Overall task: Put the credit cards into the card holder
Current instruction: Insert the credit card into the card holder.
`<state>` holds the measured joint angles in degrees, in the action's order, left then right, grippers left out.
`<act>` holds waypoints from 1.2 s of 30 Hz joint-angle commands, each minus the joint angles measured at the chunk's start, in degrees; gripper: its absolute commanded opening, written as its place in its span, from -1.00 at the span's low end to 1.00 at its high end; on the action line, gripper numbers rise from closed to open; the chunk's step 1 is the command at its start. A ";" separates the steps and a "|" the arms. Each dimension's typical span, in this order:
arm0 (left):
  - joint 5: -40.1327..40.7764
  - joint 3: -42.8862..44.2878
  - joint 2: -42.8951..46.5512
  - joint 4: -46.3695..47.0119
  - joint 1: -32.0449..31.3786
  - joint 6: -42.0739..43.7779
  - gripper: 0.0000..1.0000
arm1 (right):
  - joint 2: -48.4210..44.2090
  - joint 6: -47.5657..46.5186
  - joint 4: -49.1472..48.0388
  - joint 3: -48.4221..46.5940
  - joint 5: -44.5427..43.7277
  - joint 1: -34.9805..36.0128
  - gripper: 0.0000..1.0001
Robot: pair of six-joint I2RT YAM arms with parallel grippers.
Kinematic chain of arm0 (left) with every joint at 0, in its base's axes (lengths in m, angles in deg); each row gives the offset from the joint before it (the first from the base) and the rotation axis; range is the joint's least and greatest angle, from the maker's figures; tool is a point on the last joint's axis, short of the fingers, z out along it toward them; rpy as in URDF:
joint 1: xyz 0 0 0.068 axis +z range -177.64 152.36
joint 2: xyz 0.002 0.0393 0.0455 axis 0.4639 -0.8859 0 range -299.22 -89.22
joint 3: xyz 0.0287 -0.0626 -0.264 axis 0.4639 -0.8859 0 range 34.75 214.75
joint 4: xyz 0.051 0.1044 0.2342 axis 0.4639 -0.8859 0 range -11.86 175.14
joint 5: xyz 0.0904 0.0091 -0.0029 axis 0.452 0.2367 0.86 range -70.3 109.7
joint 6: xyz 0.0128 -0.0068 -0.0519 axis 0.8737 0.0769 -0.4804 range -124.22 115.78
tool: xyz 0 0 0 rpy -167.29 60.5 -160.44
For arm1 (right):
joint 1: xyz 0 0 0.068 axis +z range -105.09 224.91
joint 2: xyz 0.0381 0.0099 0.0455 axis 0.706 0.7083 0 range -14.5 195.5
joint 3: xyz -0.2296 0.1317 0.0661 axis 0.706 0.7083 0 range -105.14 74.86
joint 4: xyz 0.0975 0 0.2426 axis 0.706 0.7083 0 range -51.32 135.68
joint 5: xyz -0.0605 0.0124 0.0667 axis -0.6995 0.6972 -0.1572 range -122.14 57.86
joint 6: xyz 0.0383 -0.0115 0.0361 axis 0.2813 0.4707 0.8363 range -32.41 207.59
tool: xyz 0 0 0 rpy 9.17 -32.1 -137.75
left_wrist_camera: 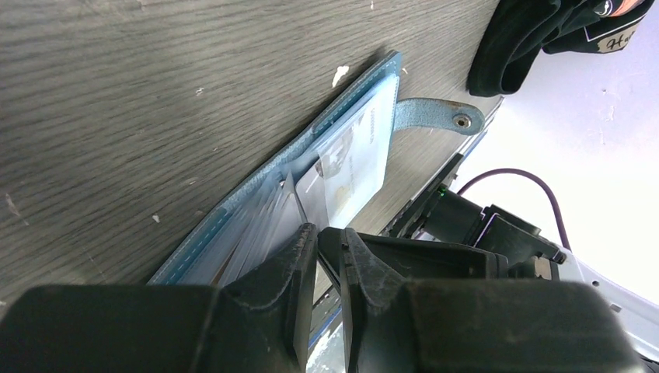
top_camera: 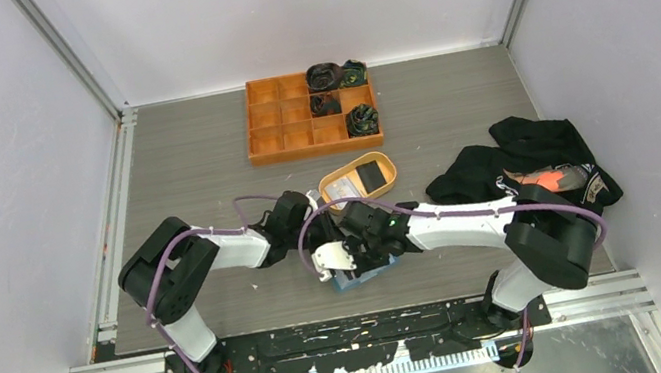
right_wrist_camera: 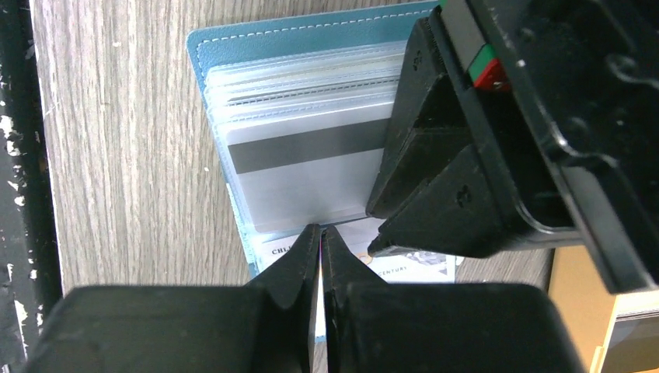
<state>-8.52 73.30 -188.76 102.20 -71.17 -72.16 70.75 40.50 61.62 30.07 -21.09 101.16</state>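
**Card loading update: roughly one in, one halfway, two waiting**

The holder (top_camera: 372,275) is lying open on the table just on the near side of the dish (top_camera: 393,172), toward the arm bases. Both grippers are crowding right over it. Its tab (left_wrist_camera: 435,116) is sticking out flat, unsnapped.

Progress as far as I can tell:
- A grey card (right_wrist_camera: 311,175) with a dark stripe is sitting fully inside the top clear sleeve, so I'm counting that one as done.
- A printed card (right_wrist_camera: 404,266) is poking out of the holder at the edge where the right gripper is working. It looks only partly in, so I'm guessing that's the current one.
- In the dish, a white card (top_camera: 341,186) and a black card (top_camera: 371,176) are waiting with nothing touching them.
- More sleeves are stacked underneath, and I can't tell whether any of those are holding cards.

The right gripper (right_wrist_camera: 320,230) is pressing its jaws together, with the tips right at the printed card's edge. To me it's nudging the card rather than carrying it, since I'm not seeing anything pinched.

The left gripper (left_wrist_camera: 326,231) is part open. It looks to be right at the holder's sleeves, probably to steady them.

What's remaining is seating the printed card, then the two in the dish. The tray (top_camera: 316,151) beyond the dish and the cloth (top_camera: 525,159) to the dish's right aren't playing any part.
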 commanded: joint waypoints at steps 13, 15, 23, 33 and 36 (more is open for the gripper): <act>5.92 -2.91 8.99 -16.61 -0.33 6.31 -0.57 | -10.96 -0.18 10.32 -4.43 17.44 -9.49 -0.51; 6.54 -3.85 12.70 -15.35 -0.70 7.16 -0.57 | -13.51 2.17 10.64 -4.66 20.47 -11.89 -0.39; 17.91 -15.76 30.56 0.63 -5.37 17.11 -0.66 | -19.04 10.54 9.65 -4.34 31.32 -20.63 -0.08; 21.73 -27.54 38.52 17.12 -5.67 17.56 -0.80 | -2.96 28.75 6.88 -8.28 26.85 -26.90 -0.13; 22.34 -28.61 37.95 21.77 -6.87 17.78 -0.80 | -0.04 34.40 5.84 -8.91 25.97 -29.29 -0.13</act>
<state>11.67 45.54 -151.32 111.95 -76.79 -56.05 69.22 64.57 70.28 24.54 5.86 74.47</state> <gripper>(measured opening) 0.104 0.432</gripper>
